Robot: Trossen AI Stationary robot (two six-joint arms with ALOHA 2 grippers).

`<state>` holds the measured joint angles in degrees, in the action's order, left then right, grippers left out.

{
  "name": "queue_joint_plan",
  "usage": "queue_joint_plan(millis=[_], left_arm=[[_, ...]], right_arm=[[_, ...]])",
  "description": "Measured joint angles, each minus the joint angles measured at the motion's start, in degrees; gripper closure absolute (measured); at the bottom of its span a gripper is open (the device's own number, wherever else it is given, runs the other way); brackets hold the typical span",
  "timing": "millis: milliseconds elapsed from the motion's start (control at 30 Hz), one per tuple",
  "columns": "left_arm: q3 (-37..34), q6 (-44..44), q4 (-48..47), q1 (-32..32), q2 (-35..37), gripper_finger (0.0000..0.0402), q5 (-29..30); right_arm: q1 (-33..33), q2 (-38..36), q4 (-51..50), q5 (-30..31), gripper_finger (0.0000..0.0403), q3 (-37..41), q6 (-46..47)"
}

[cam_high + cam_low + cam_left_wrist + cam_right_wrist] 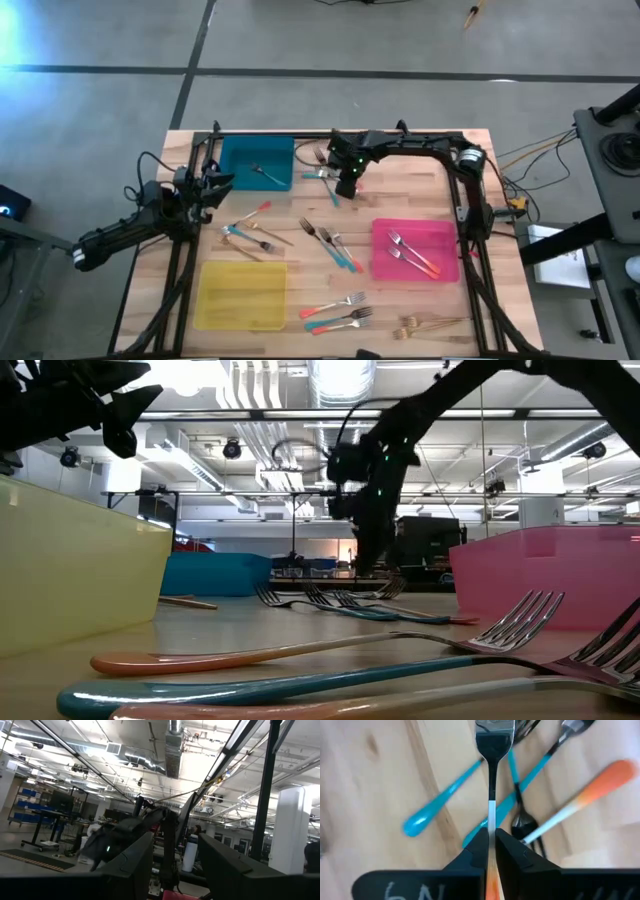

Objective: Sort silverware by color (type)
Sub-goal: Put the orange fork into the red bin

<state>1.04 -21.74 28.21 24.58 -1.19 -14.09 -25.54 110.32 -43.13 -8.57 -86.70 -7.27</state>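
One fork (492,795) sits pinched between the fingers of the right hand (491,842), which has clenched on its handle where the white part meets the orange; the tines point straight ahead of the hand and the handle runs back under the wrist. Judging by the thin edge caught, the hold looks narrow, so the fork could pivot or slip out as it is lifted, most likely if the hand rises fast or swings sideways. Just beyond and beside the fingertips lie teal-handled forks (442,800) crossing one another, and a coral-handled fork (592,790) slants off to one side; these lie so close that a raised fork could drag or flick one of them, which would scatter the cluster. From above, this right hand (346,186) is low over the worktop (300,262), just beside the teal tray (255,165), which already holds a fork.

Farther out from the hand, the pink tray (415,250) holds two coral-handled forks, and the yellow tray (241,294) looks empty. A mix-up is the other risk: the handle's colour is partly hidden under the fingers, so dropping it in the nearest tray would be a mistake if it belongs in the pink one. More silverware (335,247) lies loose across the middle of the worktop, with gold pieces (430,323) well away near the front edge.

The left hand (212,187) waits released at the teal tray's left edge, holding nothing.
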Motion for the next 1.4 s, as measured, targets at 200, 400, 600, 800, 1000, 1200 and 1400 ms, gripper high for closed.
queue_joint_plan(millis=[200,400,600,800,1000,1200,1400], left_arm=[[0.01,-0.02,0.00,0.01,0.00,0.0260,0.00],[0.01,-0.01,0.00,0.01,0.00,0.0260,0.00],[0.01,-0.01,0.01,0.00,0.00,0.0260,0.00],[0.02,0.00,0.00,0.00,0.00,0.0260,0.00],[0.00,-0.01,0.00,0.02,0.00,0.0260,0.01],[0.00,0.00,0.01,0.01,0.00,0.0260,0.01],[0.02,-0.02,0.00,0.01,0.00,0.0260,0.00]], right_arm=[[0.82,-5.93,-4.11,-1.44,0.0389,-0.03,4.70],[4.06,-12.71,-22.24,-4.73,0.0390,0.33,9.94],[12.74,-21.18,-26.20,-4.97,0.0390,5.43,17.13],[23.11,-29.77,-23.54,-4.59,0.0390,14.09,30.00],[32.65,-37.02,-21.28,-2.84,0.0390,24.90,44.00],[35.45,-40.52,-17.19,-0.41,0.0390,32.61,54.57],[35.41,-40.46,-16.96,-0.23,0.0369,33.89,54.23]])
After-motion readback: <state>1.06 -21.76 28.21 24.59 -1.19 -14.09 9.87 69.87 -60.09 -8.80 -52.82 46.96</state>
